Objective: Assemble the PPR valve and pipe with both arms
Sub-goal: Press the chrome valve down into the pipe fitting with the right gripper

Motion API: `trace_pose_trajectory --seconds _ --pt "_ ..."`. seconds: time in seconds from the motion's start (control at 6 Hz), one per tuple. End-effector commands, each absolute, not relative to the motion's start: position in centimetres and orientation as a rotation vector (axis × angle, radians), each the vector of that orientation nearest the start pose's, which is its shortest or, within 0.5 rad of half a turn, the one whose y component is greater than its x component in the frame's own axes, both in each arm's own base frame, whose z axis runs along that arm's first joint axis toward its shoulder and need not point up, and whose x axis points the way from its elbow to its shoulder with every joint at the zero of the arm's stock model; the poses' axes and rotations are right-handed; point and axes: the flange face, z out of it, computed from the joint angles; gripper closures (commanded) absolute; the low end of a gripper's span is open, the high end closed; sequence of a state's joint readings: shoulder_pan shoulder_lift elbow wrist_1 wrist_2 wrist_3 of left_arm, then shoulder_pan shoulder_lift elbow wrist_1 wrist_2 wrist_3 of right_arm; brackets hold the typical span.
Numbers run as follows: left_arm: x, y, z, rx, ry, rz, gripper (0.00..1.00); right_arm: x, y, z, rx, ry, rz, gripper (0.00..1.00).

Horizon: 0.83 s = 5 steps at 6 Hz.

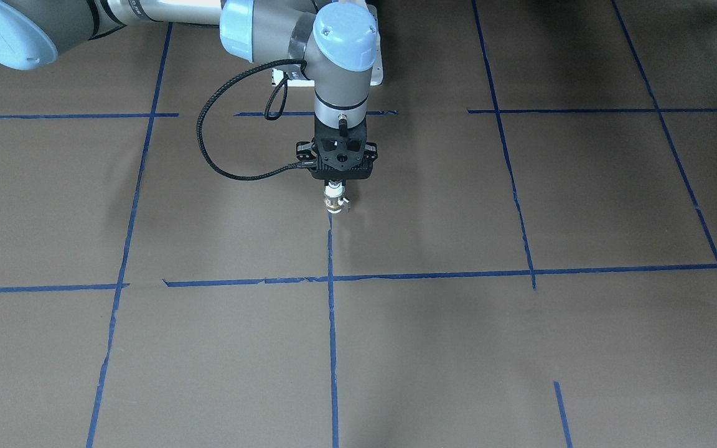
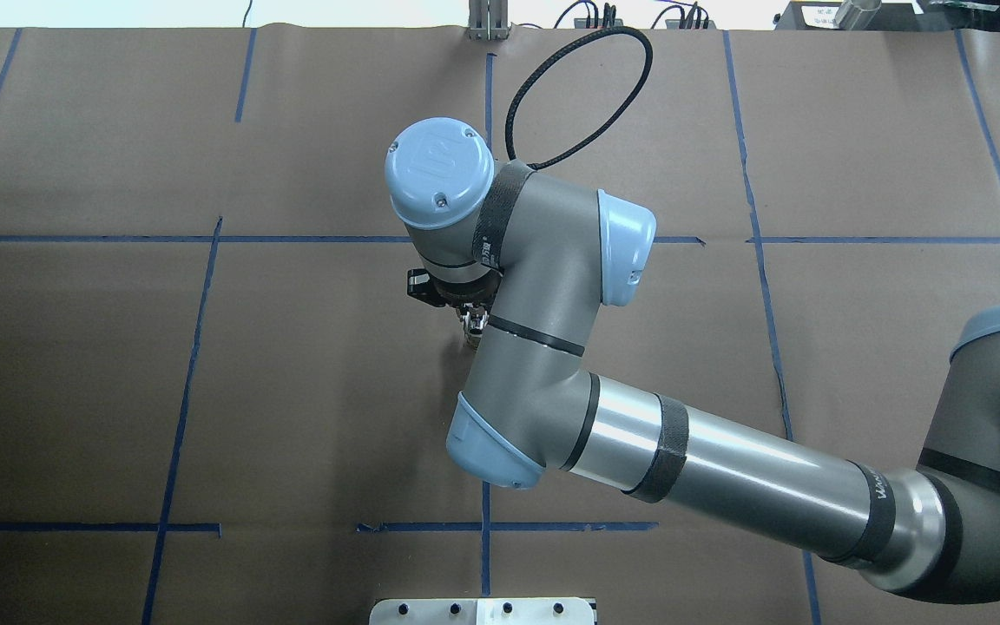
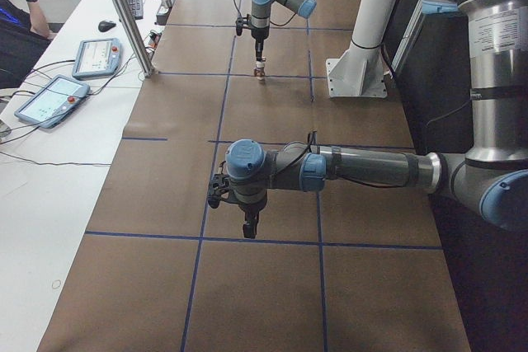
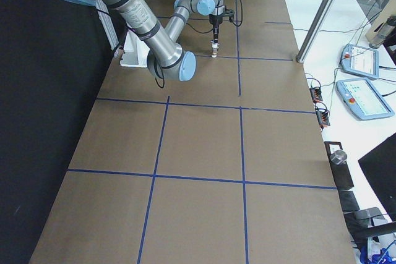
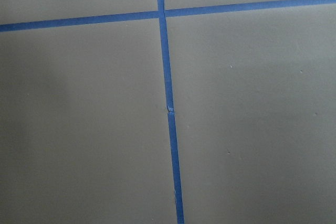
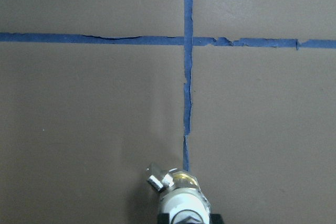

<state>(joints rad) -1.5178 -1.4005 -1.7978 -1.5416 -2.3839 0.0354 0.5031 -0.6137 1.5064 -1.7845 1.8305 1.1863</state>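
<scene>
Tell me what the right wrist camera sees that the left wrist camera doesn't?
Only the right wrist view shows a part: the PPR valve at the bottom edge, white plastic topped by a brass band, with a small silvery stub sticking out sideways. The left wrist view shows a small join partway along its upright tape strip, and no part at all. Both show the brown table cover with blue tape lines crossing on it.
</scene>
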Motion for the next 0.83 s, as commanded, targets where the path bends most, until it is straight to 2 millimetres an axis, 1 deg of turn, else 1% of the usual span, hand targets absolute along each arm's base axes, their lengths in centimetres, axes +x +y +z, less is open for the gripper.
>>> trace_pose_trajectory --seconds 0.0,0.17,0.67 --pt "-3.88 -42.37 62.41 0.019 0.815 0.094 0.00 -58.80 -44.65 11.67 0.064 -0.716 0.023 0.64" --pt "-3.89 -42.37 62.48 0.019 0.813 0.094 0.00 -58.73 -44.61 11.66 0.064 -0.717 0.023 0.02" --pt "-3.89 -42.37 62.48 0.019 0.813 0.094 0.00 -58.57 -44.50 11.20 0.068 -0.726 0.018 0.01"
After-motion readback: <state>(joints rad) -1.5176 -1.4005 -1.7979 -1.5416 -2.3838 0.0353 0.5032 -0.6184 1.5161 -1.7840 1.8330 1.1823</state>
